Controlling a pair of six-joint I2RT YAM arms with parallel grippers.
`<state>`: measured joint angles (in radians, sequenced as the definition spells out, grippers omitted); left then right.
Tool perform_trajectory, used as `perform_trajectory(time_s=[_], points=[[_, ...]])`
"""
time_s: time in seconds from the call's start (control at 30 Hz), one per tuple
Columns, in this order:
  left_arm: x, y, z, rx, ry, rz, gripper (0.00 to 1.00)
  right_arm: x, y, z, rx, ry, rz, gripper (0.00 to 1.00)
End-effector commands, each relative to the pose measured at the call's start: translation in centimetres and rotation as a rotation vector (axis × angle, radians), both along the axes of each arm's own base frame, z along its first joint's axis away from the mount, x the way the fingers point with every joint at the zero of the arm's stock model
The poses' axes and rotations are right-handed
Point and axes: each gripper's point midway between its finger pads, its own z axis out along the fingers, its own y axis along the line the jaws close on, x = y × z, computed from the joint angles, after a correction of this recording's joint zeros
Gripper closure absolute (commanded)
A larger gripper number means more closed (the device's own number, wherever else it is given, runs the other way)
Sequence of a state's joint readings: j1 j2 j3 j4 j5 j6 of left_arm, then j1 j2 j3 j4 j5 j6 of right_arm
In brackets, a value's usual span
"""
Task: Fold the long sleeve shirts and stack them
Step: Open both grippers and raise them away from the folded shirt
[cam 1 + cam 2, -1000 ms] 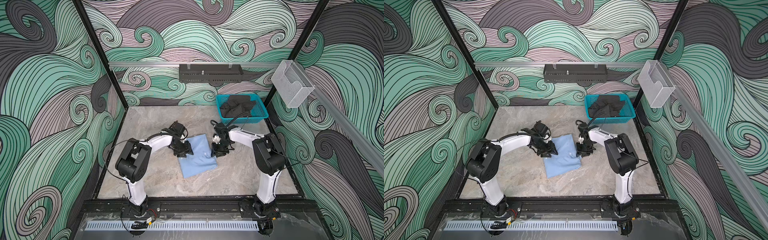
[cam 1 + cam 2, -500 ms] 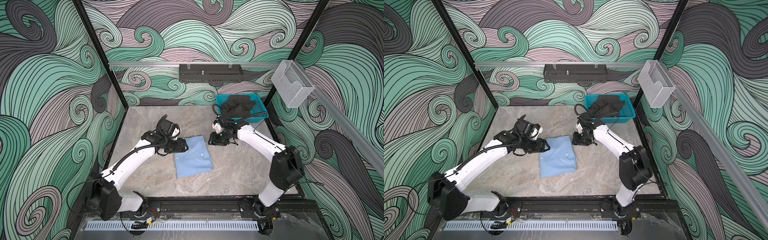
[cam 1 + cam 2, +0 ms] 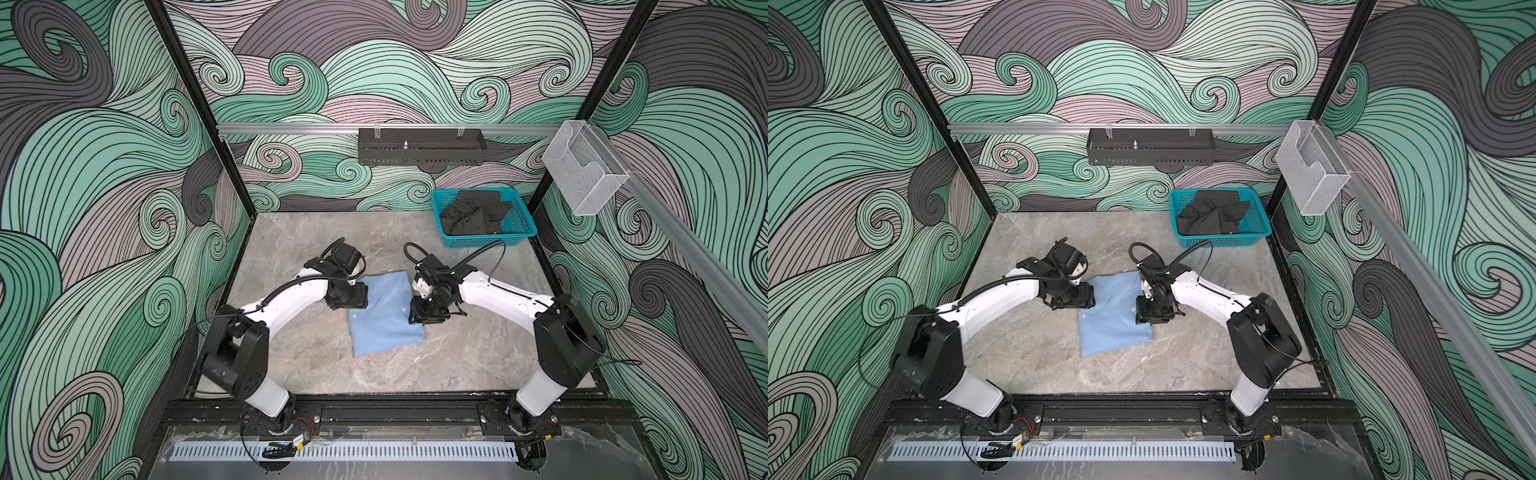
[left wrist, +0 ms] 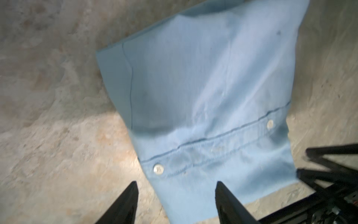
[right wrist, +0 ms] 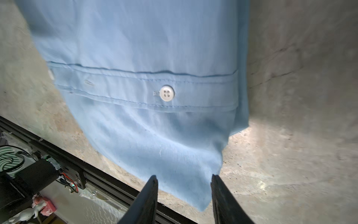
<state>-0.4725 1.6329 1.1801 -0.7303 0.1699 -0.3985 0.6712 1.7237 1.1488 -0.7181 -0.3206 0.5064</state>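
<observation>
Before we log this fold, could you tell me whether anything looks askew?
The folded light blue shirt lies skewed to the table edges, and its near right corner is ragged, not square.

Two cameras sit high up at the front, side by side, looking down on the whole table (image 3: 332, 374), while one small camera on the left arm (image 3: 291, 297) and one on the right arm (image 3: 498, 297) each look from very close at the same blue shirt (image 4: 213, 87).

Light blue shirt (image 3: 384, 320), folded skewed rectangle, button placket up, flat at centre, corner seemingly rumpled
</observation>
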Motion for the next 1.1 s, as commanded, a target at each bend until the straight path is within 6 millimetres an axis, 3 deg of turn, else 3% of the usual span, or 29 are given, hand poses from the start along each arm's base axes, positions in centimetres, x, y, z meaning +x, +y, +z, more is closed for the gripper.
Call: perform_trajectory(time_s=[0.0, 0.13, 0.27, 0.4, 0.53, 0.63, 0.73, 0.83, 0.97, 1.07], points=[[2.6, -2.6, -0.5, -0.087, 0.018, -0.033, 0.36, 0.3, 0.5, -2.1, -0.017, 0.028, -0.027, 0.54], [4.0, -2.6, -4.4, -0.062, 0.135, 0.022, 0.41, 1.1, -0.2, -3.4, -0.059, 0.03, -0.027, 0.54], [3.5, -0.4, -7.6, 0.025, 0.255, 0.091, 0.45, 2.2, -0.7, -4.2, -0.097, 0.04, -0.019, 0.55], [2.0, 2.1, -8.0, 0.082, 0.287, 0.146, 0.45, 3.9, -0.8, -4.0, -0.101, 0.024, -0.015, 0.55], [0.8, 2.9, -7.2, 0.081, 0.286, 0.159, 0.44, 5.5, -0.2, -3.6, -0.095, 0.007, 0.002, 0.56], [0.6, 3.0, -6.1, 0.07, 0.263, 0.163, 0.43, 6.5, 0.4, -3.0, -0.082, -0.003, 0.012, 0.56], [1.0, 3.0, -3.7, 0.058, 0.199, 0.155, 0.42, 7.5, 0.8, -0.9, -0.048, -0.056, 0.013, 0.55], [1.5, 3.2, 0.6, 0.073, 0.049, 0.126, 0.37, 8.2, 0.1, 2.6, -0.023, -0.146, -0.009, 0.51], [0.6, 2.0, 6.1, 0.095, -0.161, 0.013, 0.31, 8.5, -2.5, 7.5, -0.004, -0.269, -0.08, 0.44], [-1.4, 0.3, 7.0, 0.181, -0.236, -0.11, 0.22, 7.9, -5.6, 10.1, 0.003, -0.334, -0.161, 0.38]])
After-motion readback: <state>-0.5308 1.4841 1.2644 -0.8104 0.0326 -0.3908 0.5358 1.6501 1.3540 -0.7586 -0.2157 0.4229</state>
